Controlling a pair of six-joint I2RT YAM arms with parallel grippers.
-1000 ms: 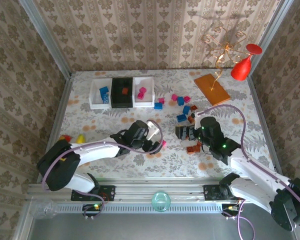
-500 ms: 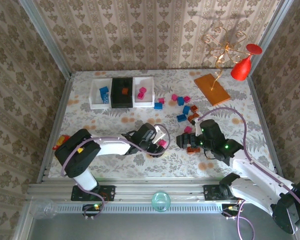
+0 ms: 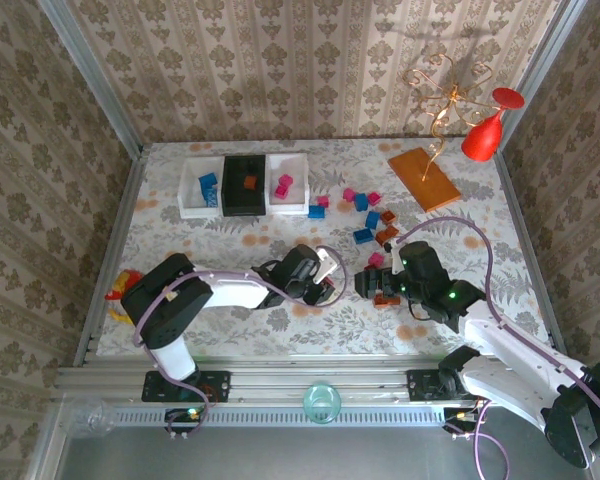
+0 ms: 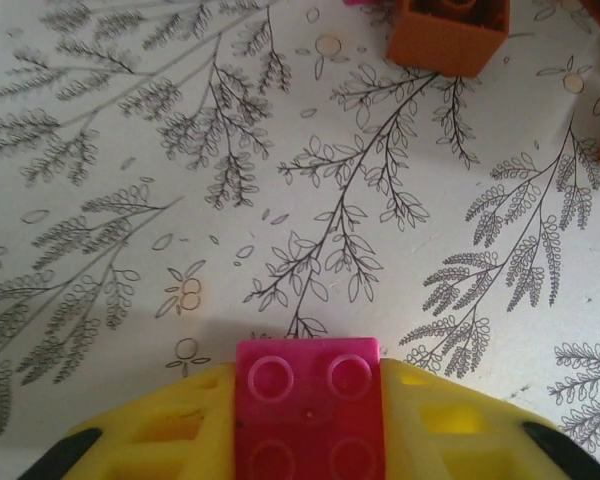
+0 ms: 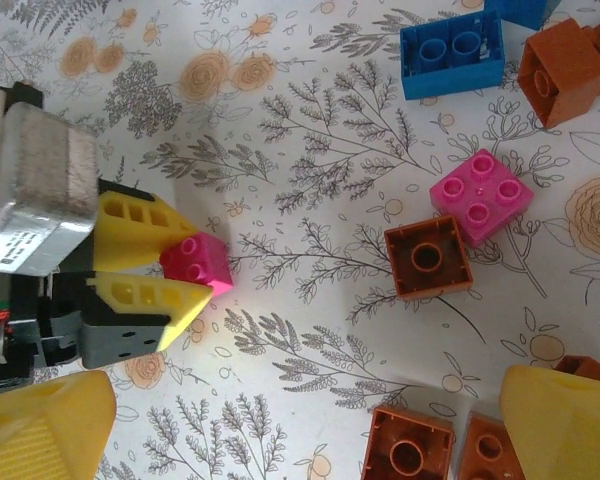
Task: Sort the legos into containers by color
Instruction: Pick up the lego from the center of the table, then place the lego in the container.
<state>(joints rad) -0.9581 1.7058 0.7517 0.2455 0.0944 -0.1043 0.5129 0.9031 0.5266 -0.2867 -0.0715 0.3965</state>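
Your left hand clamps the pink brick only at its tips, right hand spread nearby; a jerky lift could drop it.

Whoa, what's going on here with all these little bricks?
Two robot arms are sorting toy bricks by colour. The left gripper is clamped on a pink brick mid-table. The right gripper hangs open above some orange-brown bricks. At the back, the left white tray holds blue, the black tray orange-brown, the right white tray pink. More bricks lie loose.
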